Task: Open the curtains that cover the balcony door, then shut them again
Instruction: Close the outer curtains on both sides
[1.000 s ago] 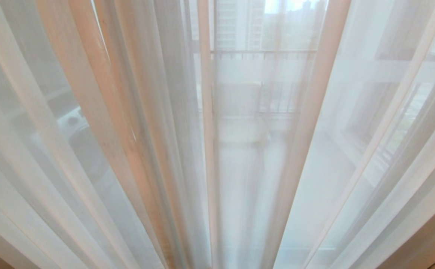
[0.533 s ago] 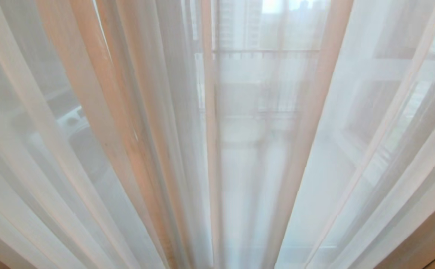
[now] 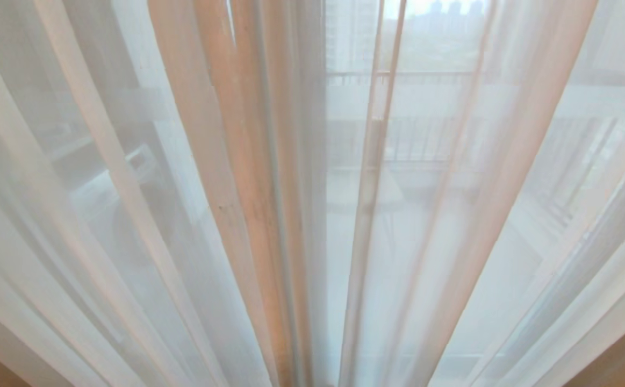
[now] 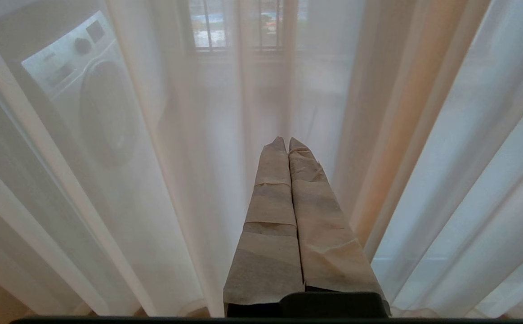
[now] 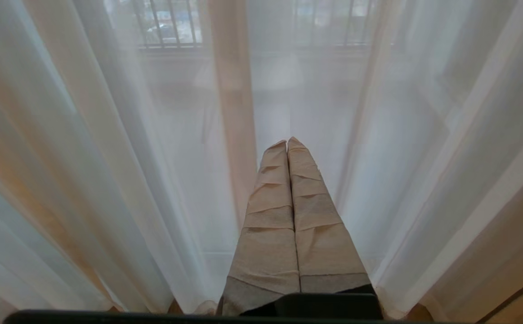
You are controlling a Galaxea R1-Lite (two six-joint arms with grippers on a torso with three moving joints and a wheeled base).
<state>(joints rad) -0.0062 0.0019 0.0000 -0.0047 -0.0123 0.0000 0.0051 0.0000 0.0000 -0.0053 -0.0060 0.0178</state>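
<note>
Facing the curtains (image 3: pixel 194 193), we see their sheer white folds fill the head view from left edge to right — a washing machine (image 4: pixel 86 103) shows faintly through them at upper left, a balcony railing (image 3: pixel 425 78) at upper centre. Our left gripper (image 4: pixel 287 143) and right gripper (image 5: pixel 287 143) point at the fabric, fingers pressed together, holding nothing.

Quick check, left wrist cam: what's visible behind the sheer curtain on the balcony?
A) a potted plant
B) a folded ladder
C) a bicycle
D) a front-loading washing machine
D: a white washing machine with a dark round door and a control panel shows through the sheer curtain, off to one side of the shut left gripper.
</note>
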